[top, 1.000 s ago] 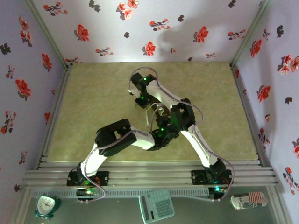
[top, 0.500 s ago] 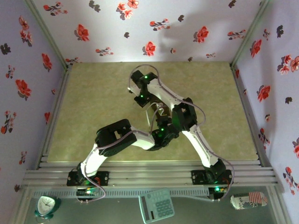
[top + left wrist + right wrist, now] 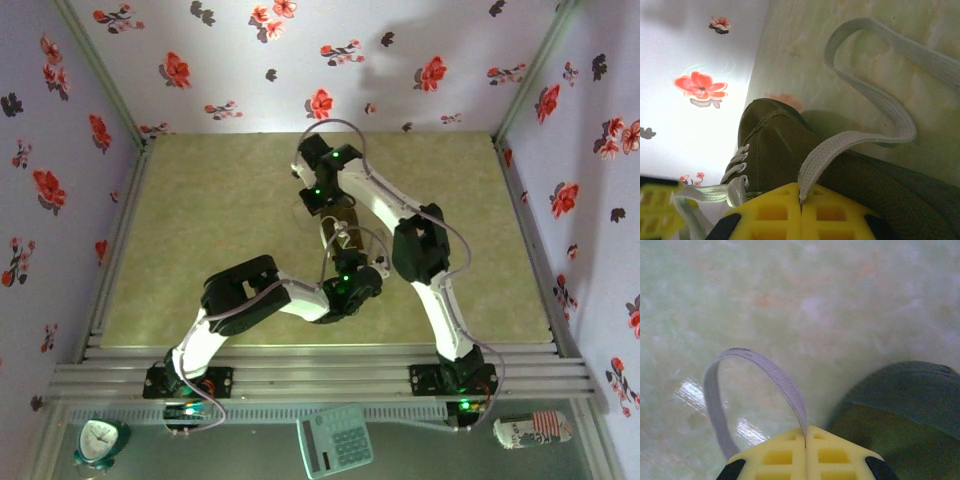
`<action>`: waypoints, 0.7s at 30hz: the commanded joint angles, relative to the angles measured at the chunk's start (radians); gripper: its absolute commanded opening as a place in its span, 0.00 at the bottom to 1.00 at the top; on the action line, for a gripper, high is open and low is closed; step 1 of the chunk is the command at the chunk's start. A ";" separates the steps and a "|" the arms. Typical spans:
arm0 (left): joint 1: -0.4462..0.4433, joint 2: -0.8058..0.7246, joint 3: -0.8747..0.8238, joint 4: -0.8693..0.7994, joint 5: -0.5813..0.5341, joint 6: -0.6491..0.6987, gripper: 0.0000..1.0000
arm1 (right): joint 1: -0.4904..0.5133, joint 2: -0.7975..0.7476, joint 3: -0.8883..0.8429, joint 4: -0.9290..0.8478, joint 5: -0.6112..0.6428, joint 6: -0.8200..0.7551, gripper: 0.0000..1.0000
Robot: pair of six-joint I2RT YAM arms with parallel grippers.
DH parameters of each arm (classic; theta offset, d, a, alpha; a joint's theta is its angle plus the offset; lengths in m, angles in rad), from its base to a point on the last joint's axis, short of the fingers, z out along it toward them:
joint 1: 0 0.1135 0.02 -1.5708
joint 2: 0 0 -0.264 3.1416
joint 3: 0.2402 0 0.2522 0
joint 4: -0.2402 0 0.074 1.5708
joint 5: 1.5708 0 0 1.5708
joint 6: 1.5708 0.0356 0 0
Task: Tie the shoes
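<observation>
The olive-green shoe (image 3: 775,150) lies on the table between my two arms and shows as a dark shape (image 3: 336,226) from above. My left gripper (image 3: 801,202) is shut on a white lace (image 3: 850,142) that loops out over the table and back. Its yellow jaws sit right against the shoe's side, near the eyelets (image 3: 737,162). My right gripper (image 3: 805,432) is shut on the other lace (image 3: 765,365), which arches up in a small loop. The shoe's rounded end (image 3: 900,405) lies just to its right. From above, the right gripper (image 3: 328,208) is beyond the shoe and the left gripper (image 3: 344,262) is nearer.
The pale green table (image 3: 200,220) is walled in by flowered panels (image 3: 320,60) at the back and sides. A metal rail (image 3: 320,375) runs along the near edge. Beyond it sit a clock (image 3: 100,442), a calculator (image 3: 335,440) and a can (image 3: 533,428).
My right arm has swung its wrist to the right and farther back, carrying its lace. The left arm has barely moved.
</observation>
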 commanded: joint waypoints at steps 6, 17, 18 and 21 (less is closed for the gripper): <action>-0.037 -0.126 -0.063 -0.317 0.143 -0.118 0.00 | -0.126 -0.203 -0.200 0.216 -0.089 0.239 0.00; -0.019 -0.260 -0.022 -0.505 0.328 -0.312 0.00 | -0.217 -0.376 -0.452 0.355 -0.110 0.343 0.00; -0.010 -0.279 -0.016 -0.527 0.369 -0.344 0.00 | -0.227 -0.390 -0.479 0.369 -0.112 0.347 0.00; 0.043 -0.337 0.003 -0.592 0.510 -0.446 0.00 | -0.243 -0.414 -0.528 0.375 -0.107 0.344 0.00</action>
